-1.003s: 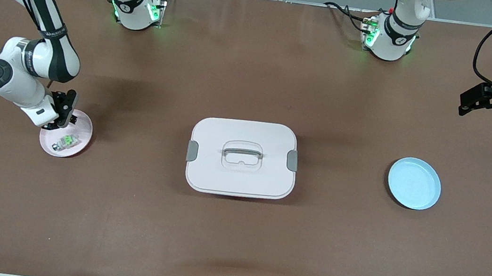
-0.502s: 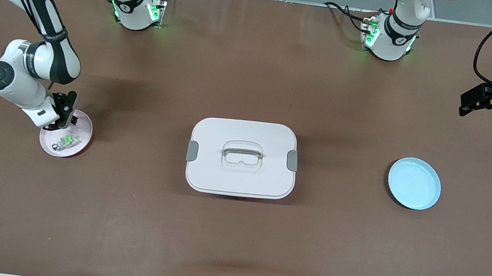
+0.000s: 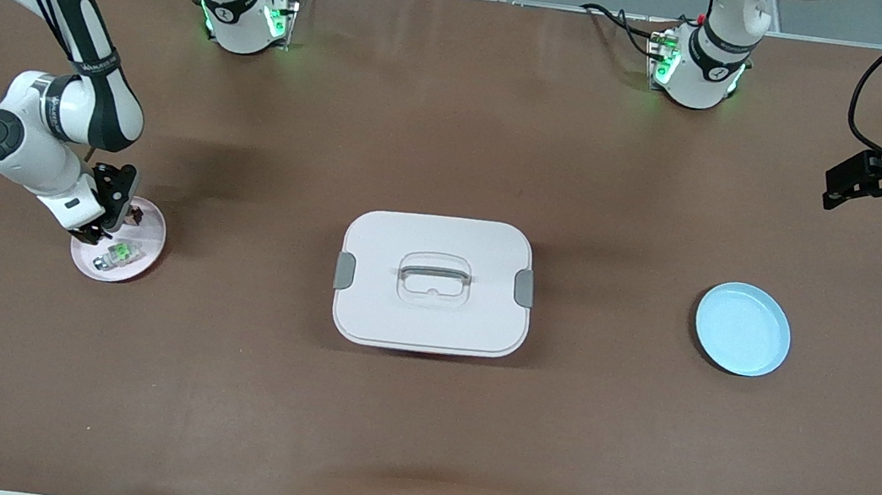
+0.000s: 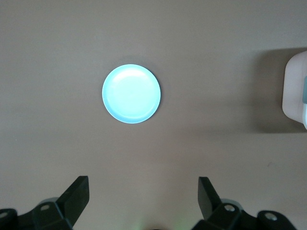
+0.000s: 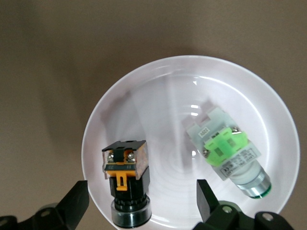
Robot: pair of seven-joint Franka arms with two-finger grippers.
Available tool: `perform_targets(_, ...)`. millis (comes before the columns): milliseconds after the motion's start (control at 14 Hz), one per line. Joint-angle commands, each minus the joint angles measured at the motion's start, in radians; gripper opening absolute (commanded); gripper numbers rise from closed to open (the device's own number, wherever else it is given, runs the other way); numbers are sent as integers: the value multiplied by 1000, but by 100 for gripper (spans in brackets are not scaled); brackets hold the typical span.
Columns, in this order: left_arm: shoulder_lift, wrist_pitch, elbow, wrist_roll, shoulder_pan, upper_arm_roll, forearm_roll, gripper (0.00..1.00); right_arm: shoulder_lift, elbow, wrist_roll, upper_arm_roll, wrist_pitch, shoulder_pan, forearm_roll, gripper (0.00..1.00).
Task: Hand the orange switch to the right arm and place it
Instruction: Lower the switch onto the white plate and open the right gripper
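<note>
presently, one brown table (image 3: 419, 415), holding: a pink plate (image 3: 142, 255) at the right arm's end; a white lidded box (image 3: 434, 282) at centre, grey clips on its two short sides and a handle on top; a blue plate (image 3: 742, 329) toward the left arm's end, nothing on it. on the pink plate, two items lying apart: the orange switch (image 5: 125, 179), black body with an orange-tan top, toward the plate's 12 o'clock edge in the front view; a green switch (image 5: 229, 155), whitish with a bright green top, at about 6 o'clock of it on the same plate, nearer the camera. right gripper (image 3: 105, 213): low over the pink plate, fingers spread wide, the orange switch lying free between them in the right wrist view, not gripped. right arm (image 3: 55, 103): bent down to the plate from its base at the table's 12 o'clock edge. left gripper (image 3: 859, 179): up over the table's edge at the left arm's end, at roughly 1 o'clock of the blue plate, fingers apart, holding nothing, waiting.
</note>
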Motion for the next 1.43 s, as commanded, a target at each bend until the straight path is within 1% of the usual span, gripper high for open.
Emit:
perform_targets(0,-6,14,-7,15,3,0,-10,100,-42,9,68,15,-15,-14,-16,100)
perform_targets(143,-6,14,-10,15,3,0,-10,100,-71,14,183,17,-29,-14,-16,100)
perform_targets(287,-6,14,-10,15,3,0,-10,100,-100,15,330,20,-90,-11,-16,100)
perform_targets(430,-7,14,-8,15,5,0,-10,100,-126,14,462,21,-121,-10,-16,100)
perform_targets(717,-6,16,-7,15,3,0,-8,100,-186,3,647,23,-129,3,-16,100)
perform_targets(931,-7,14,-5,15,5,1,-8,100,-237,3,879,23,-165,22,-16,100)
perform_targets(1146,-7,25,-7,15,5,1,-10,100,-275,5,1145,23,-170,41,-16,100)
perform_targets(1361,-7,25,-7,15,5,1,-10,100,-309,8,1263,30,-182,46,-4,100)
